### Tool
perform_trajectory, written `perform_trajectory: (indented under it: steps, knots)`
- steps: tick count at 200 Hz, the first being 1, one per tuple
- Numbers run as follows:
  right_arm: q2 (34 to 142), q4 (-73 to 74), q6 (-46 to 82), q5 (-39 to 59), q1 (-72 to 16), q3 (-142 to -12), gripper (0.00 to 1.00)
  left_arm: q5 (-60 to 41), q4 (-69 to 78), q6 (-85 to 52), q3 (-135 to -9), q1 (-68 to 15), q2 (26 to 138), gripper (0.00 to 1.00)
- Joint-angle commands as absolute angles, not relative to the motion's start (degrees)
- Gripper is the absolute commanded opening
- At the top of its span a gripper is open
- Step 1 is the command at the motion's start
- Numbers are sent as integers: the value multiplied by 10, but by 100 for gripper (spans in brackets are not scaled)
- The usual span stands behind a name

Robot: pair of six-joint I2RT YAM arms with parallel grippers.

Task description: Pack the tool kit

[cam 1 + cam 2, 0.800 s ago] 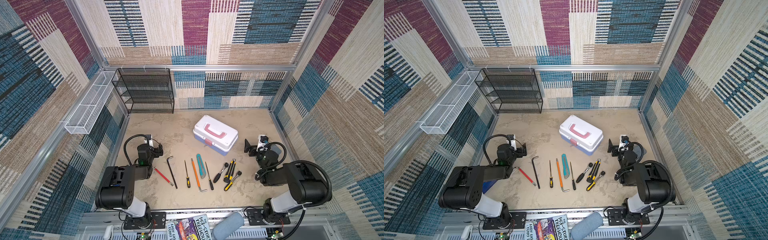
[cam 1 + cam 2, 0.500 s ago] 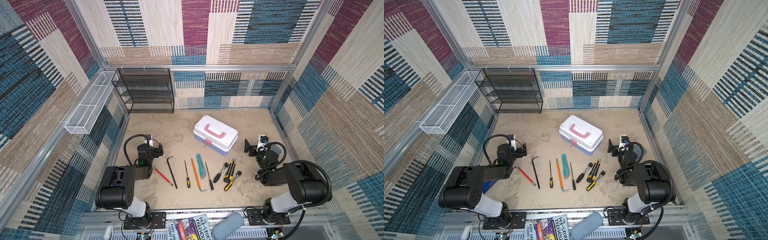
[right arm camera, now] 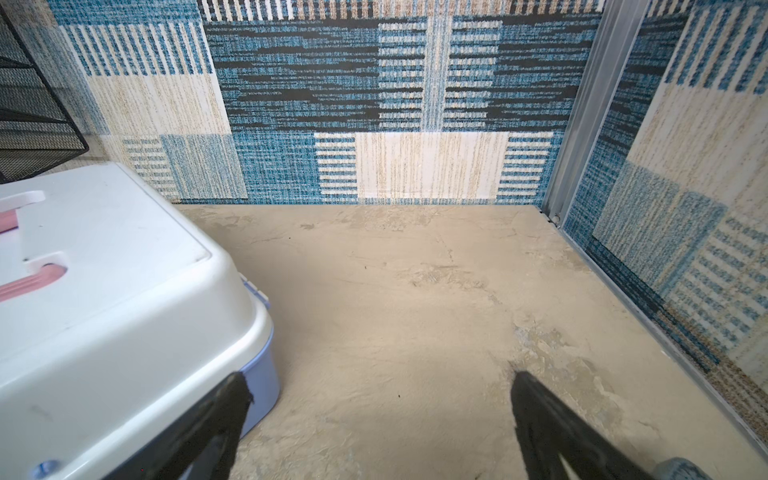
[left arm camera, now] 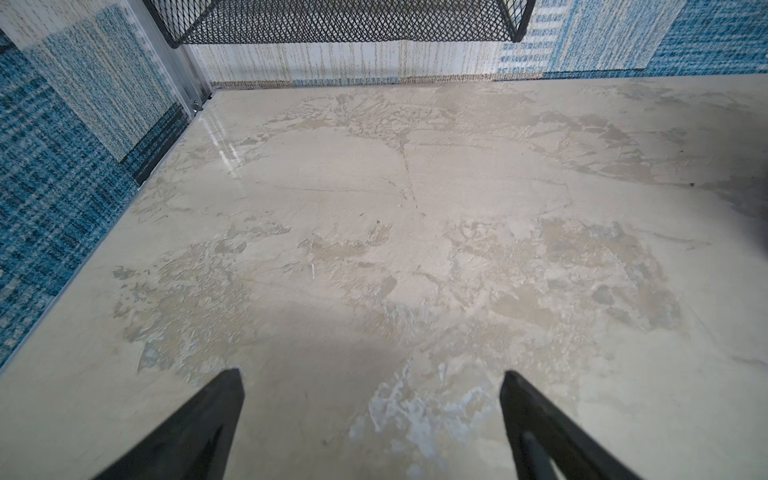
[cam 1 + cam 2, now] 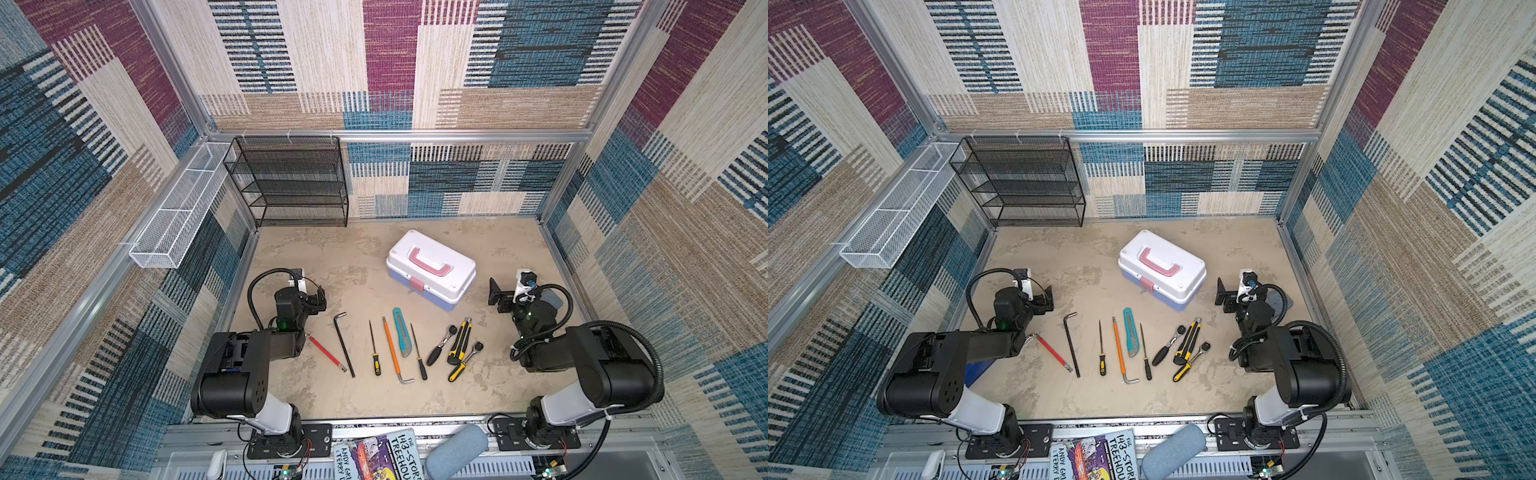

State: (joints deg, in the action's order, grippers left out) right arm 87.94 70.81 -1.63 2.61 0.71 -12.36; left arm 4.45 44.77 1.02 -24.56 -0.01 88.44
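Note:
The tool kit's box (image 5: 432,270) (image 5: 1163,270), with a white lid, pink handle and lavender base, sits closed at the table's middle back. Several slim tools lie in a row in front of it, from a red tool (image 5: 326,352) and a black hex key (image 5: 344,345) past a teal knife (image 5: 402,332) to a yellow-handled ratchet (image 5: 465,361). My left gripper (image 5: 309,293) (image 4: 371,376) stands open over bare table, left of the row. My right gripper (image 5: 505,293) (image 3: 380,378) is open, just right of the box (image 3: 104,291), holding nothing.
A black mesh rack (image 5: 291,183) stands at the back left, and a white wire basket (image 5: 178,208) hangs on the left wall. A dark blue object (image 5: 980,370) lies partly under the left arm. A flat grey pouch (image 5: 552,297) lies by the right arm.

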Motion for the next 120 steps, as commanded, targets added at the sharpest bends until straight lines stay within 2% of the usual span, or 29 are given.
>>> perform_trajectory:
  steps: [1, 108, 120]
  knots:
    - [880, 723, -17, 30, 7, -127, 100, 43, 461, 5, -250, 3, 885, 99]
    - [878, 728, -16, 29, 7, -124, 100, 39, 466, 5, -246, 4, 882, 99]
    - [857, 680, -18, 32, 7, -138, 100, 15, 424, 17, -260, 4, 854, 100]
